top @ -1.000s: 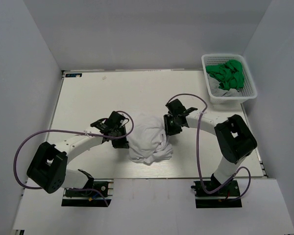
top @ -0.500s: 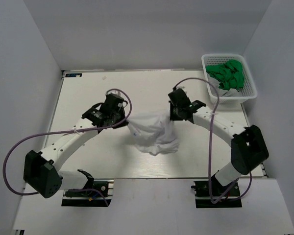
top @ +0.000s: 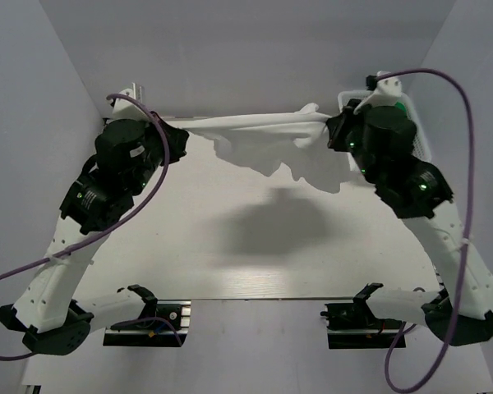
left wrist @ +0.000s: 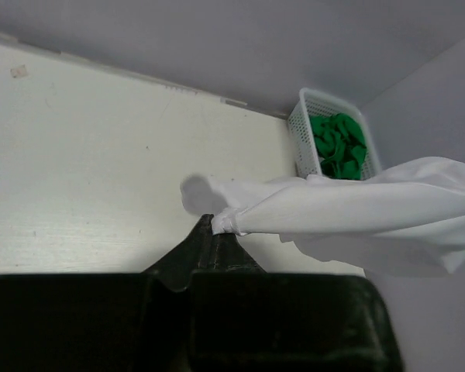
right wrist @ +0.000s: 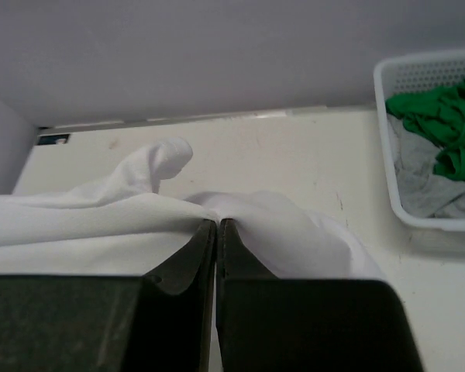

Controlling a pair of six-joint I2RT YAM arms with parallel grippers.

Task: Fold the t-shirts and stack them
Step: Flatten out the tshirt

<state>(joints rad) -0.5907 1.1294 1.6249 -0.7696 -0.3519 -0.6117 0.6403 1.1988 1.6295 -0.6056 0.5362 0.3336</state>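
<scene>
The white t-shirt [top: 259, 135] hangs stretched in the air between my two raised arms, high above the table, its lower part drooping. My left gripper [top: 179, 135] is shut on its left end; in the left wrist view the cloth [left wrist: 349, 213] runs off to the right from my fingertips. My right gripper [top: 333, 130] is shut on its right end; in the right wrist view the cloth [right wrist: 101, 217] bunches at my closed jaws. Green t-shirts [right wrist: 438, 116] lie in the basket, mostly hidden by my right arm in the top view.
The white mesh basket [left wrist: 302, 139] stands at the table's far right corner, with a grey cloth [right wrist: 426, 182] under the green shirts. The shirt casts a shadow [top: 271, 222] on the white table [top: 148, 246]. Grey walls enclose the table.
Both arms have risen and spread apart, lifting the white shirt off the table middle and pulling it from a crumpled heap into a taut span towards the back.
</scene>
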